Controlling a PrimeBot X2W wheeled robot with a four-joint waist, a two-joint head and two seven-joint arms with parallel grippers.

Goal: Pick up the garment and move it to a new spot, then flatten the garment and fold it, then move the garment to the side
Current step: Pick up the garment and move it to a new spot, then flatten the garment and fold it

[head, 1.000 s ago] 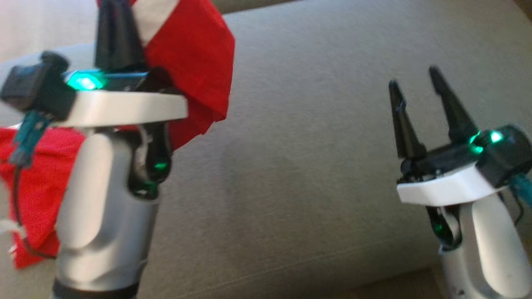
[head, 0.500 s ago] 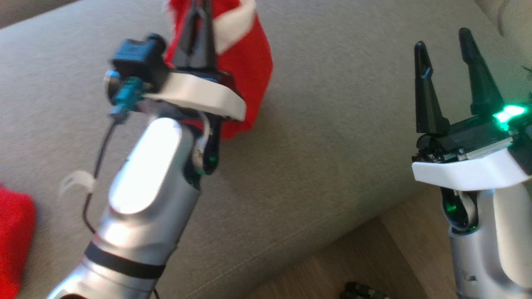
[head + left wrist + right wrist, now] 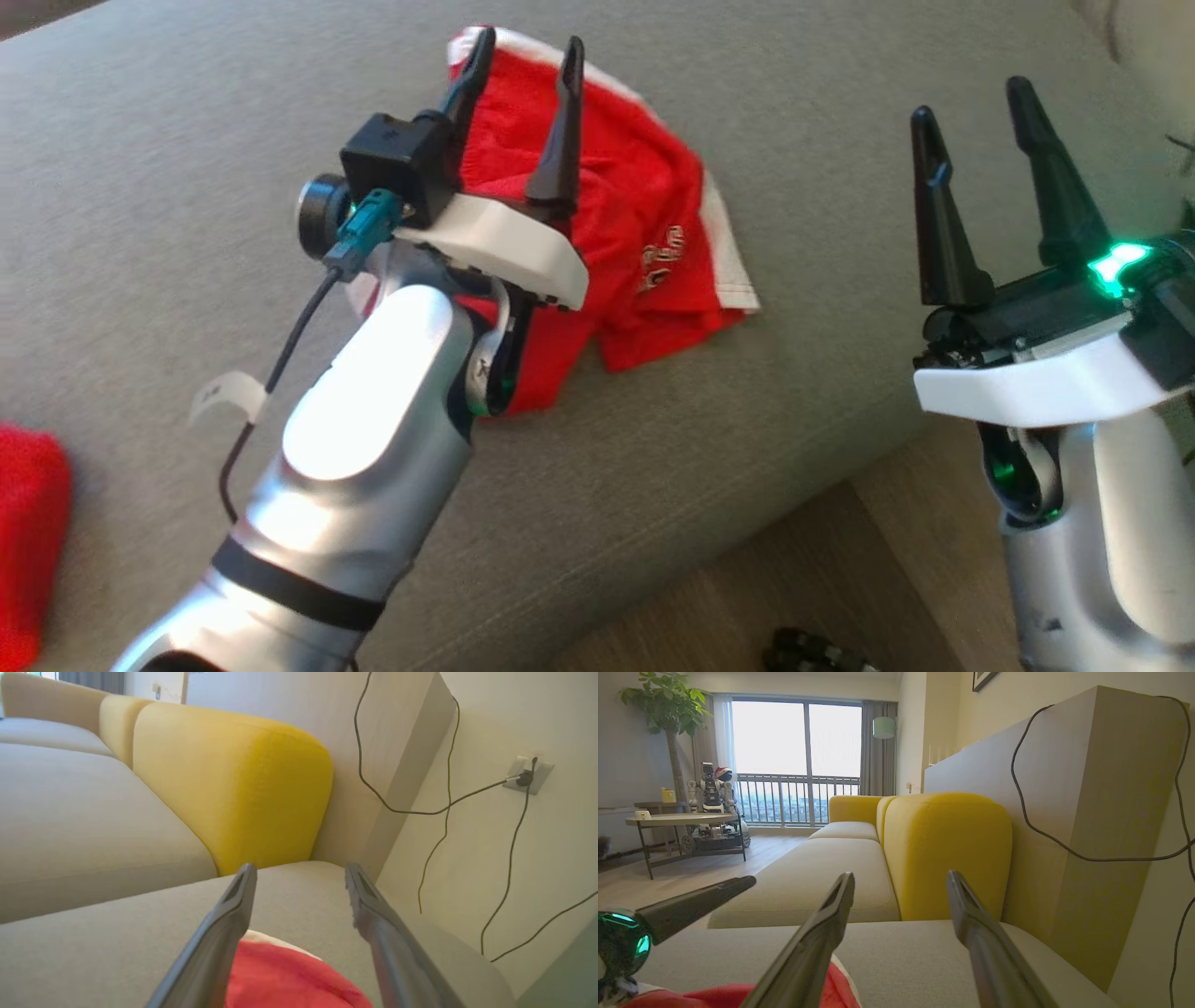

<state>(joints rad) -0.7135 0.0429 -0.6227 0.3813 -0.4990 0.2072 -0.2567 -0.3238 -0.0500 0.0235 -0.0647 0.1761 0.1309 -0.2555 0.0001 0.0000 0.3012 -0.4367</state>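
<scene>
The red garment (image 3: 644, 224) with white trim lies crumpled on the grey sofa seat (image 3: 187, 140). My left gripper (image 3: 526, 61) hovers just over its left part, open, with nothing between the fingers. In the left wrist view the left gripper (image 3: 300, 870) stands open and the garment (image 3: 289, 975) shows red below the fingers. My right gripper (image 3: 971, 103) is open too, off to the right of the garment and apart from it. The right wrist view has the right gripper (image 3: 900, 877) open over the seat, with the garment (image 3: 714, 996) at the bottom left.
Another red cloth (image 3: 28, 532) lies at the seat's lower left. The seat's front edge drops to wooden floor (image 3: 840, 579), where a small dark object (image 3: 812, 653) sits. A yellow cushion (image 3: 233, 788) backs the seat. Cables (image 3: 448, 765) hang on the wall.
My left gripper has opened and let go of the garment, which has dropped from hanging onto the sofa seat. The camera shifted at first. The right gripper stayed open.
</scene>
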